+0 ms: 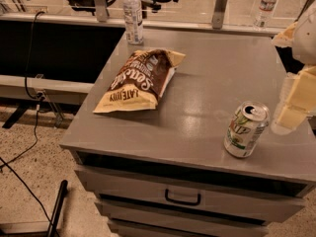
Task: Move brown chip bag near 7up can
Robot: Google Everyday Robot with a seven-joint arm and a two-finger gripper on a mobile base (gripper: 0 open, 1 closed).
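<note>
The gripper (295,101) hangs at the right edge, just beside the can (246,130); I cannot tell whether it is spread or closed. The bag (140,80) lies flat on the tabletop (212,78), well apart to the left and not yet moved.

My arm (307,31) is reaching in from the right edge of the view, sitting above and to the right of the soda can (245,129). Its pale upper part is showing only partly. The gripper (290,113) is hanging at the arm's lower end, pointing down and left, just beside the can's top right. It is not touching the can.
</note>
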